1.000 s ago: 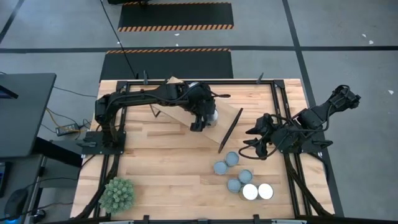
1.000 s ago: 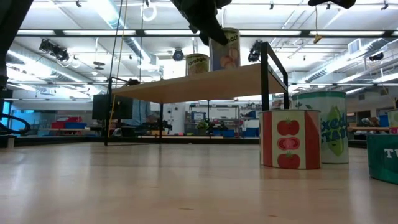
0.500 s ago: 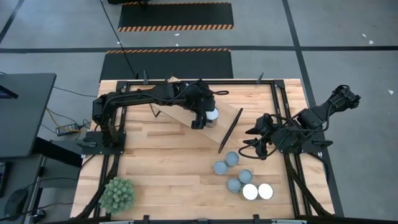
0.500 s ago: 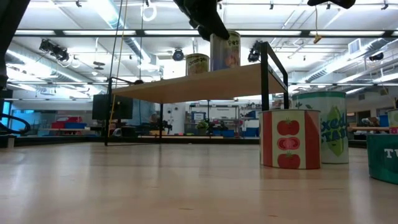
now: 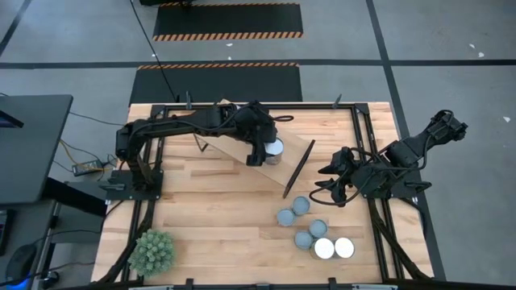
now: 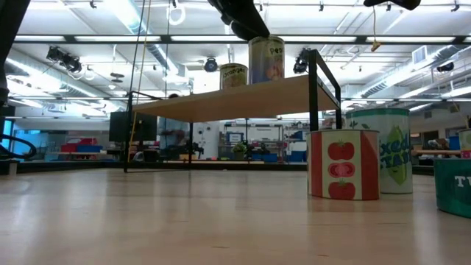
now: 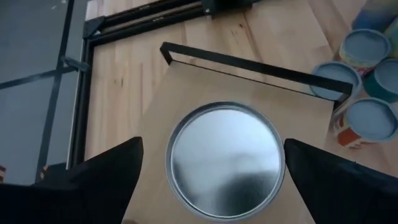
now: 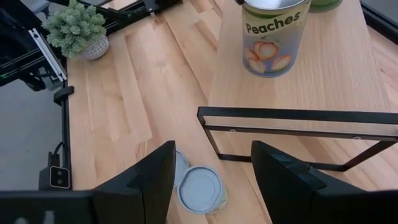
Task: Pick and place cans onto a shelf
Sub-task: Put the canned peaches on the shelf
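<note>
A Peaches can with a silver top stands upright on the light-wood shelf, near its end bar. A second can stands on the shelf behind it. My left gripper hovers open just above the Peaches can, one finger on either side, touching nothing; in the low view my left gripper still overlaps the can's rim. My right gripper waits open at the table's right side, its fingers holding nothing. Several more cans stand on the tabletop.
The shelf's black end frame stands between my right gripper and the Peaches can. A spiky green plant sits at the table's near left corner. Bare tabletop lies between the plant and the loose cans.
My left gripper has risen off the Peaches can. The can stays upright on the shelf where it was set.
</note>
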